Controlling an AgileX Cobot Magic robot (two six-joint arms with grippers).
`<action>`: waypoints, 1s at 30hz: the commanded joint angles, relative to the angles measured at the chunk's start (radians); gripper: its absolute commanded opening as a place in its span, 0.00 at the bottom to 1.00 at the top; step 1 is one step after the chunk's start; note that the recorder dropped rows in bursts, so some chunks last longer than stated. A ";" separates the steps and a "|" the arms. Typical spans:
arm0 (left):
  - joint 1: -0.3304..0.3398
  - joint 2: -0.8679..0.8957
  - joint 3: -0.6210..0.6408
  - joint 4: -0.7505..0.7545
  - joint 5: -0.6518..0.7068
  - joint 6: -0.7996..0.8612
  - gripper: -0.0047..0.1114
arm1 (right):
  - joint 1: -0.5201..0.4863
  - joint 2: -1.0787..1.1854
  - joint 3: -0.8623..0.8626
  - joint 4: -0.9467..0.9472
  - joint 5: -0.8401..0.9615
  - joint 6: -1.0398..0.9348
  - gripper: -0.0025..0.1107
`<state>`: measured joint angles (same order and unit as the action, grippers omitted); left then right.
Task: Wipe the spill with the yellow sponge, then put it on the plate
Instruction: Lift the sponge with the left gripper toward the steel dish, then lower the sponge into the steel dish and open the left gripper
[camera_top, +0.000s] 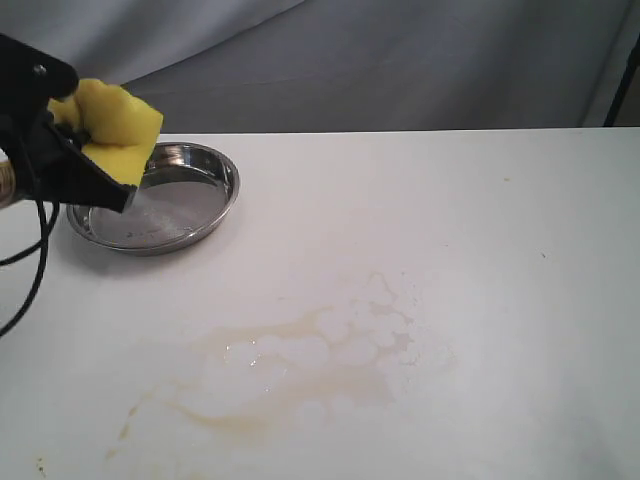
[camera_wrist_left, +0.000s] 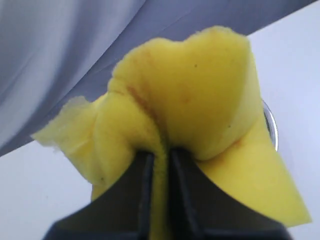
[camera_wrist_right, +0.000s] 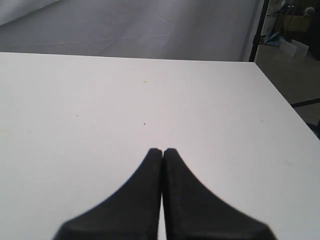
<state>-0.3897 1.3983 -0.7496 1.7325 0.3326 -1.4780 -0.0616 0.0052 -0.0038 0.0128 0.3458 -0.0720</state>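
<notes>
One wide, pale brownish smear of spill (camera_top: 300, 370) lies nearest on the white table (camera_top: 500, 230). Beyond sits the round shiny steel plate (camera_top: 228, 190). Over its left part the left gripper (camera_wrist_left: 160, 157) pinches the thick yellow foam sponge (camera_top: 120, 120). The right gripper (camera_wrist_right: 162, 152) is clenched, tips touching.

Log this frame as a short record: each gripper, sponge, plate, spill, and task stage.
left gripper: shut on the sponge
sponge: yellow, pinched and folded, held in the air at the plate's left edge in the exterior view
plate: steel, upright on the table, sponge not in it
spill: thin pale brown smear with wet patches, apart from the plate
right gripper: shut, holding nothing, over bare table
task stage: sponge not yet placed on the plate
</notes>
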 joint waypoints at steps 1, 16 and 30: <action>0.081 -0.012 -0.081 0.012 -0.100 0.025 0.04 | 0.002 -0.005 0.004 0.000 -0.003 0.001 0.02; 0.122 0.265 -0.276 0.012 -0.162 0.101 0.04 | 0.002 -0.005 0.004 0.000 -0.003 0.001 0.02; 0.122 0.613 -0.445 0.012 -0.064 0.097 0.09 | 0.002 -0.005 0.004 0.000 -0.003 0.001 0.02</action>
<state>-0.2681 1.9993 -1.1843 1.7422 0.2528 -1.3750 -0.0616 0.0052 -0.0038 0.0128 0.3458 -0.0720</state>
